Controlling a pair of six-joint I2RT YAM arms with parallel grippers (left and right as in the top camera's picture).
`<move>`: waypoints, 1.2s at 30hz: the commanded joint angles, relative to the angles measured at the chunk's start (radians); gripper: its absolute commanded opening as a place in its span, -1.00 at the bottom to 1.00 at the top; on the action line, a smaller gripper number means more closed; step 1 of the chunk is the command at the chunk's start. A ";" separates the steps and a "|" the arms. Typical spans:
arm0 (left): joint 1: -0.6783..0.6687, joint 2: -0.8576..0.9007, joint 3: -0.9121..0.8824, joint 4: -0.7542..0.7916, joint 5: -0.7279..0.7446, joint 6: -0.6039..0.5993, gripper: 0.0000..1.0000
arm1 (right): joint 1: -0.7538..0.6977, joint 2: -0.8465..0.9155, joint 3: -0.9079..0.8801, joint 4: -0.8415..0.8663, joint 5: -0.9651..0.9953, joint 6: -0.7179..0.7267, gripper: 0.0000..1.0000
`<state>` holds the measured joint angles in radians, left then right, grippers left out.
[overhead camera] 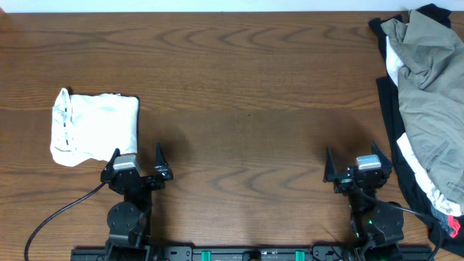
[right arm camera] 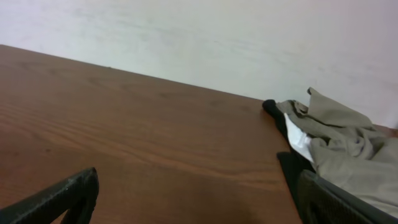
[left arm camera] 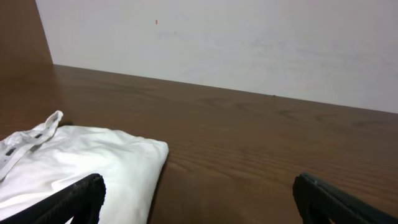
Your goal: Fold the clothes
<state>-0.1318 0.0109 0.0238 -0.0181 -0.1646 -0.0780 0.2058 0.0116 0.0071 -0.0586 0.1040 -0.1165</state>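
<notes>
A heap of clothes lies at the table's right edge: a khaki garment (overhead camera: 429,87) (right arm camera: 348,146) on top, with white cloth (overhead camera: 394,61) and black cloth (overhead camera: 406,181) under it. A folded white garment (overhead camera: 94,128) (left arm camera: 81,168) rests at the left. My left gripper (overhead camera: 138,154) (left arm camera: 199,202) stands open just right of the white garment, with nothing between its fingers. My right gripper (overhead camera: 353,161) (right arm camera: 199,199) is open too, beside the heap's left edge and holding nothing.
The wooden table (overhead camera: 246,94) stretches between the two piles. A pale wall (left arm camera: 249,43) rises behind its far edge. A red and white item (overhead camera: 451,221) peeks from the heap near the front right.
</notes>
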 commanded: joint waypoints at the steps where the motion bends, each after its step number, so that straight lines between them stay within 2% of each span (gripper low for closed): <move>1: 0.004 -0.007 -0.020 -0.032 -0.027 -0.010 0.96 | -0.012 -0.005 -0.001 -0.005 -0.018 0.063 0.98; 5: 0.004 -0.004 0.005 -0.049 0.009 -0.100 0.96 | -0.012 -0.005 0.023 -0.014 -0.014 0.132 0.99; 9: 0.004 0.036 0.105 -0.141 0.057 -0.101 0.96 | -0.012 0.018 0.119 -0.127 0.058 0.158 0.98; 14: 0.004 0.196 0.344 -0.280 0.072 -0.100 0.96 | -0.012 0.148 0.318 -0.319 0.121 0.224 0.99; 20: 0.004 0.480 0.676 -0.451 0.168 -0.100 0.96 | -0.012 0.411 0.599 -0.507 0.124 0.243 0.98; 22: 0.004 0.573 0.780 -0.544 0.219 -0.100 0.96 | -0.012 0.505 0.700 -0.587 0.080 0.242 0.98; 24: 0.004 0.645 0.867 -0.619 0.345 -0.100 0.96 | -0.012 0.589 0.795 -0.660 0.006 0.227 0.99; 26: 0.004 0.694 0.929 -0.672 0.458 -0.100 0.96 | -0.012 0.646 0.854 -0.712 -0.028 0.225 0.99; 28: 0.004 0.724 0.964 -0.702 0.505 -0.100 0.96 | -0.012 0.682 0.883 -0.743 -0.028 0.224 0.98; 30: 0.005 0.730 0.967 -0.706 0.504 -0.100 0.96 | -0.014 0.703 0.892 -0.755 0.038 0.250 0.99; 32: 0.005 0.729 0.967 -0.706 0.504 -0.100 0.96 | -0.030 0.711 0.900 -0.786 0.154 0.343 0.99; 34: 0.005 0.730 0.967 -0.707 0.504 -0.100 0.96 | -0.075 0.713 0.921 -0.845 0.294 0.432 0.98; 36: 0.005 0.730 0.967 -0.707 0.504 -0.099 0.96 | -0.148 0.715 0.950 -0.885 0.350 0.468 0.99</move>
<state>-0.1314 0.7437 0.9676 -0.7258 0.3031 -0.1688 0.1349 0.7307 0.8967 -0.9215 0.2741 0.2272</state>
